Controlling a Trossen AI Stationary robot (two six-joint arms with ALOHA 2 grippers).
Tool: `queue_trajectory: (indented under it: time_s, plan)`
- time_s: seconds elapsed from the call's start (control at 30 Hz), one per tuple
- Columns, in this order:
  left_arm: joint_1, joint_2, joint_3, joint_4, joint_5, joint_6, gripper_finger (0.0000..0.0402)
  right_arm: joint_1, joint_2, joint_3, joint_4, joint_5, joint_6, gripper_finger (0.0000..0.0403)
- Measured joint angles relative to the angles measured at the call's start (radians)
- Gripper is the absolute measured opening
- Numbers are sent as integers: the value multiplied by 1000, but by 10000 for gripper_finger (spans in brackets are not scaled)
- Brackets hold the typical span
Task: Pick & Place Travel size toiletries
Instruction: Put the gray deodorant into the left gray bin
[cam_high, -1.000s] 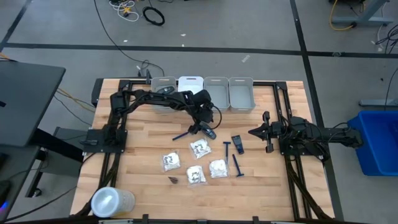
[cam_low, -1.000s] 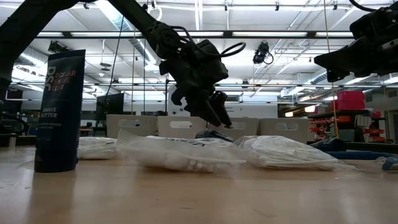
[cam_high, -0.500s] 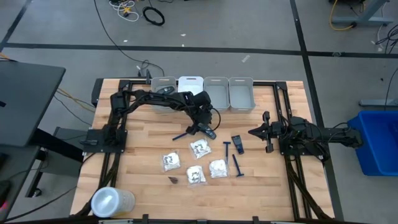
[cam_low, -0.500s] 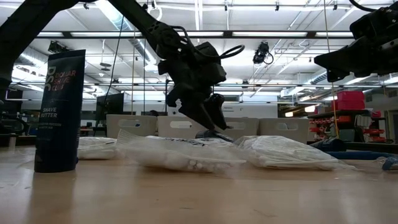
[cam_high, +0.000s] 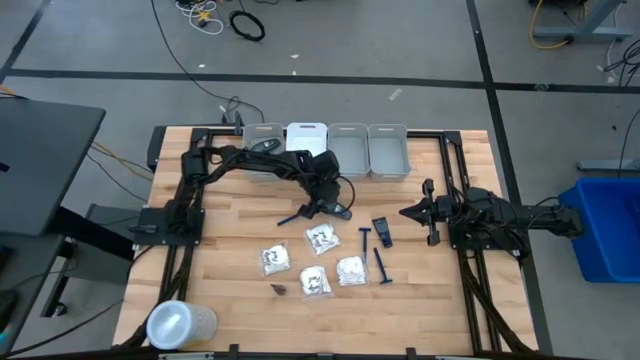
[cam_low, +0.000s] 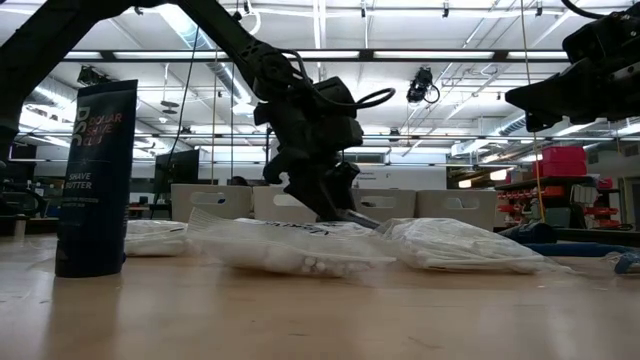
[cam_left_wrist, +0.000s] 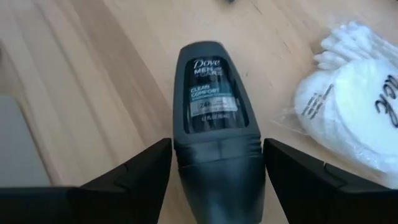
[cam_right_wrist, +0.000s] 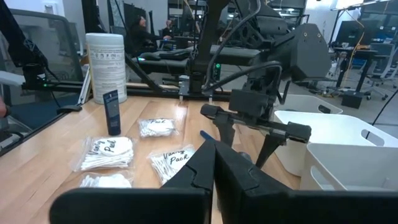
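From overhead I see my left claw (cam_high: 334, 208) low over the middle of the desk (cam_high: 230, 250), just in front of the row of bins (cam_high: 388, 150), but the item under it is only a dark smudge there. My left wrist camera fills that in: a dark oval deodorant (cam_left_wrist: 214, 106) lies flat on the wood between the two fingers (cam_left_wrist: 134, 171), which stand wide on either side of its cap end, close but not visibly pressing. Its label reads "Dove Men+Care Clean Comfort". Beside it lies a clear packet of cotton pads (cam_left_wrist: 354, 102) with dark handwriting.

The right wrist view gives what overhead cannot: packets marked "Vanity Pack" (cam_right_wrist: 171, 160), an upright dark tube (cam_right_wrist: 112, 112) and a white wipes canister (cam_right_wrist: 106, 59). The low view reads that tube (cam_low: 95, 175) as "Shave Butter".

My right claw (cam_high: 408, 212) hovers at the desk's right side, fingers pressed together, holding nothing. Blue razors (cam_high: 380, 265) and white packets (cam_high: 315, 280) lie to its left, with bare wood between it and the front edge.
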Motion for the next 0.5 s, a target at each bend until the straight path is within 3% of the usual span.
queue_trajectory:
  time_s: [0.5]
  plan:
    - [-14,0,0,-17,-64,-41,258,0,0,0,0,0,0,13]
